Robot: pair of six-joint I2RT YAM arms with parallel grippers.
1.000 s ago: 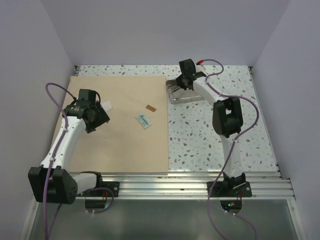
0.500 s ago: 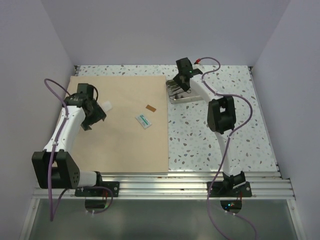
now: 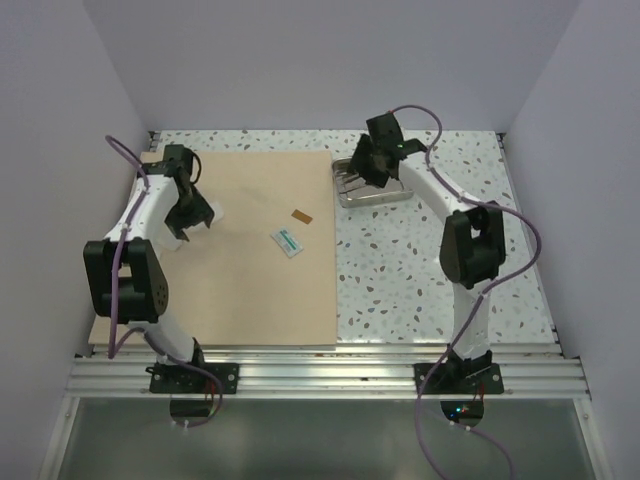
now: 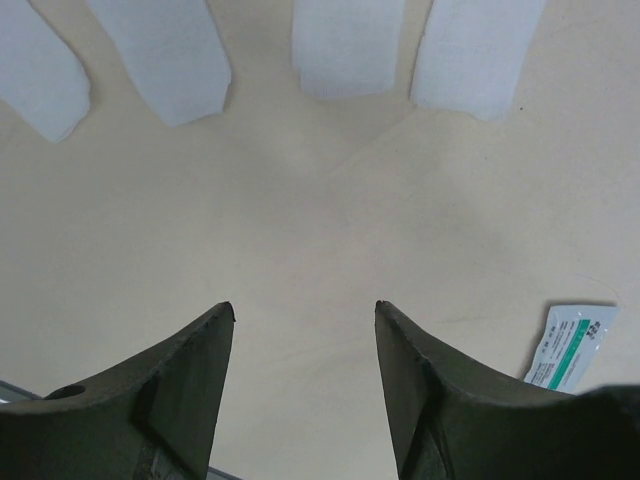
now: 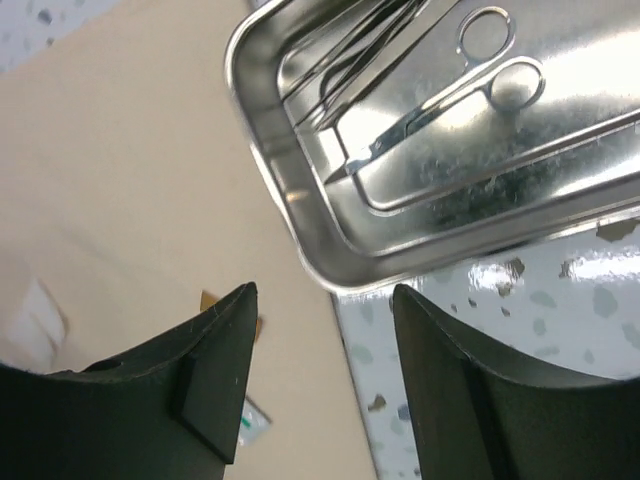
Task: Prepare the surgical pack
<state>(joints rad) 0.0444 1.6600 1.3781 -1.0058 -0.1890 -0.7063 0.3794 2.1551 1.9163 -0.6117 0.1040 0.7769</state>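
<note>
Surgical pack, unwrapped: tan wrap sheet [image 3: 250,270] flat on speckled table [image 3: 430,270], steel tray [image 5: 290,210] holding scissors [image 5: 470,80] just beside its far right corner; left gripper [image 4: 305,330] over sheet and right gripper [image 5: 325,320] over tray rim, both with jaws apart and empty.

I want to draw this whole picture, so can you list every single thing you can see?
sheet: one, tan, flat on the table's left part
tray: one, shiny steel, on the table by the sheet's far right corner
scissors: one, steel, in the tray
other tools: count unclear, steel, in the tray
green packet: one, green and white, on the sheet
brown packet: one, brown, on the sheet
white pieces: four, white, on the sheet
table: one, speckled white, under everything
arms: two, white and black, reaching from the near edge
left gripper: one, dark, open over the sheet
right gripper: one, dark, open over the tray's edge
</note>
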